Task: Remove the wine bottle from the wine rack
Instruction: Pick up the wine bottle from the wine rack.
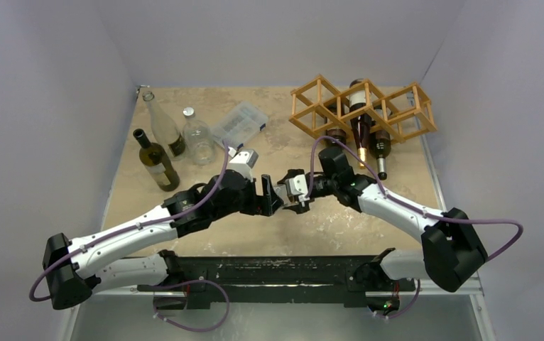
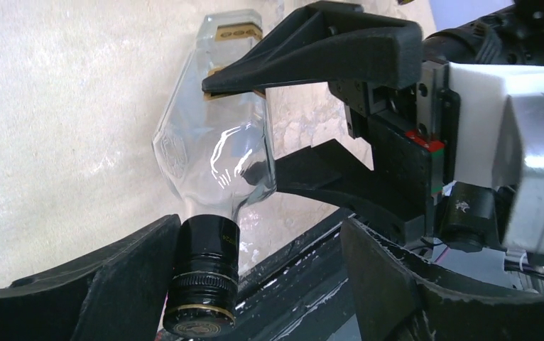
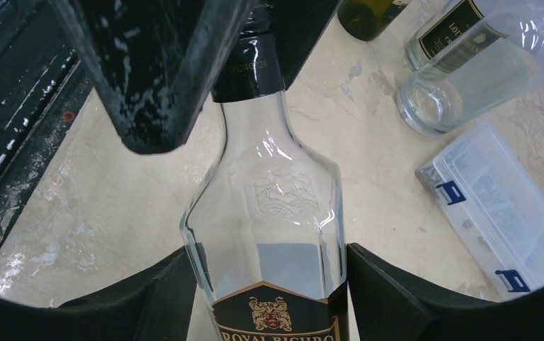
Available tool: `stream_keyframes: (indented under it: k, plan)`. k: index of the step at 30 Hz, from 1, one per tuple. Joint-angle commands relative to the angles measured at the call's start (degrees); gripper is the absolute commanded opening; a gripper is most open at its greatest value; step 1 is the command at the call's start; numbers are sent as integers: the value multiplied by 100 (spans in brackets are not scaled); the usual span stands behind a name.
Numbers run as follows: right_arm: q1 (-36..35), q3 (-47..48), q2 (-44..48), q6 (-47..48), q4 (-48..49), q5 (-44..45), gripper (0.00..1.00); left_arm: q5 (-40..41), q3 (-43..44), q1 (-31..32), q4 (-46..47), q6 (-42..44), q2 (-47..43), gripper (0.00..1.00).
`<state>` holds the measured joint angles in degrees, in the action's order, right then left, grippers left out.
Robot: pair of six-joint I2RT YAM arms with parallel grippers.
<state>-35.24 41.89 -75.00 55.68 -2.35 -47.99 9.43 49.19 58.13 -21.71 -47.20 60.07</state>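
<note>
Black right fingers (image 3: 152,302) clamp the glass bottle (image 3: 269,213); left fingers (image 2: 106,291) spread.

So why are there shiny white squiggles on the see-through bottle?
Left wrist view: light glares off the clear bottle as white streaks. Right wrist view: smaller glints on its shoulder. Top view: the bottle is too small to show any.

The top camera looks down from above and behind my bases. Each wrist camera peers along its own fingers, close up: both share the clear bottle (image 3: 269,206), my left gripper (image 2: 258,231) at its neck, my right gripper (image 3: 270,259) round its body.
</note>
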Motion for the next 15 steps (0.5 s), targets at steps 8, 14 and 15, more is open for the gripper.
stream_keyframes:
  k: [8, 14, 15]
  plan:
    - [194, 274, -6, -672, 204, -518, 26, 452, -423, -21, 793, 85, -549, 79]
    - [295, 272, -11, -985, 397, -624, 26, 620, -867, -18, 1252, -252, -751, 73]
    - [304, 263, -14, -1054, 430, -632, 26, 648, -934, -20, 1317, -327, -739, 72]
